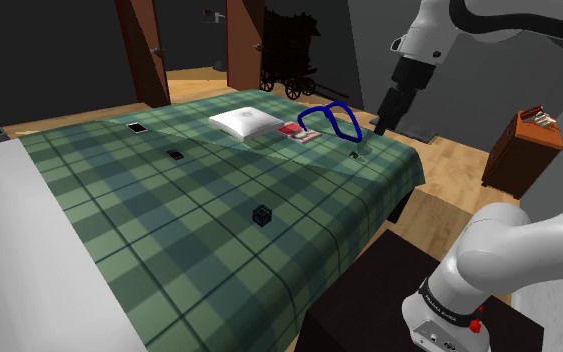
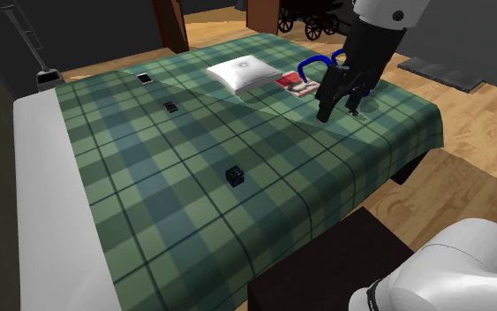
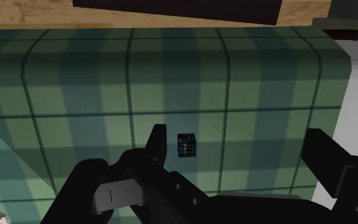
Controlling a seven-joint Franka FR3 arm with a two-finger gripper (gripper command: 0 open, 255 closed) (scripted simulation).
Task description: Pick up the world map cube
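World map cube (image 1: 261,214), small and dark, sits alone on the green plaid bed (image 1: 149,230), well apart from the end effector (image 2: 339,108), which hangs with fingers spread beside a blue loop (image 1: 331,118). I would centre above it, drop straight down, then close squarely on opposite faces.

cube (image 1: 261,214) on bed (image 1: 159,235) (mid), pillow (image 1: 244,122) farther back
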